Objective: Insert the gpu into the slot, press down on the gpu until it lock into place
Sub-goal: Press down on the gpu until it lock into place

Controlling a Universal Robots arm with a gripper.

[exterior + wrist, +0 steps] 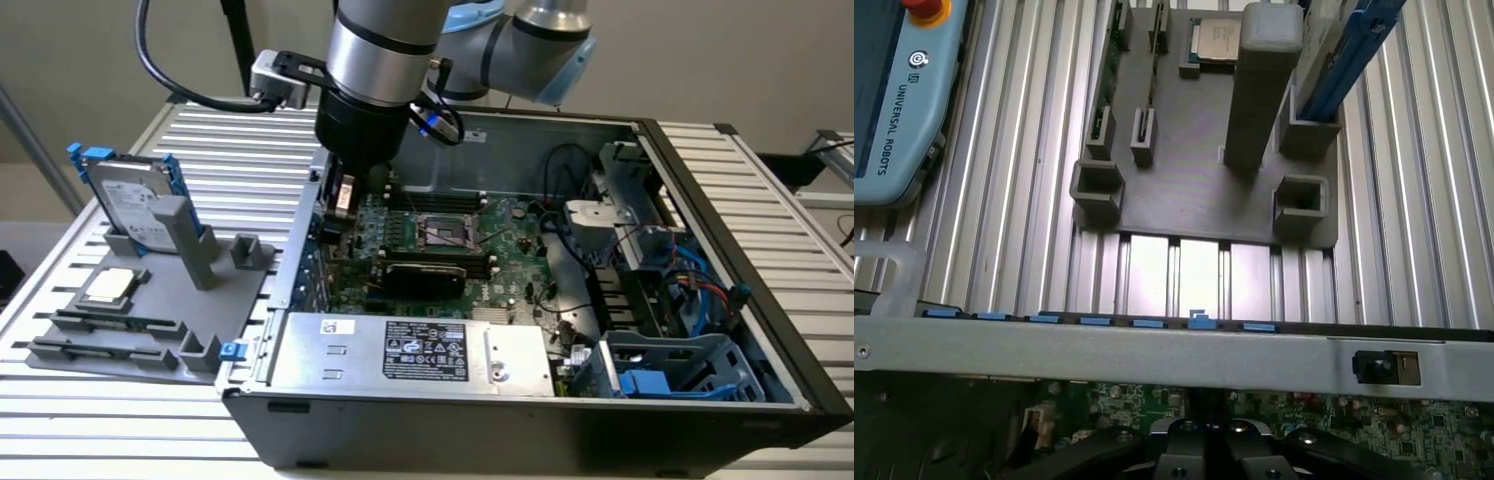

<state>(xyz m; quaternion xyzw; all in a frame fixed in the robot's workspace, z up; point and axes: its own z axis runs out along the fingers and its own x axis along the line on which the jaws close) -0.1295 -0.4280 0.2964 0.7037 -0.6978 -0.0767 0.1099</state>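
Observation:
The gpu [422, 272] is a flat black card lying low on the green motherboard [514, 265], in front of the square silver CPU socket [445, 228]. The slot is hidden; no blue strip shows around the card. My gripper [344, 203] hangs inside the open case near its wall on the exterior view's left, behind the gpu and apart from it. Its fingers are shut and nothing shows between them. In the wrist view the gripper [1206, 445] hovers over the green board beside the case wall [1154, 345].
A silver power-supply box [414, 350] fills the case front, with a blue drive cage [667, 370] and cables to the exterior view's right. Outside the case, a grey fixture tray [147, 300] holds a hard drive [134, 195] and a CPU chip [110, 288]. A teach pendant [894, 90] lies on the slatted table.

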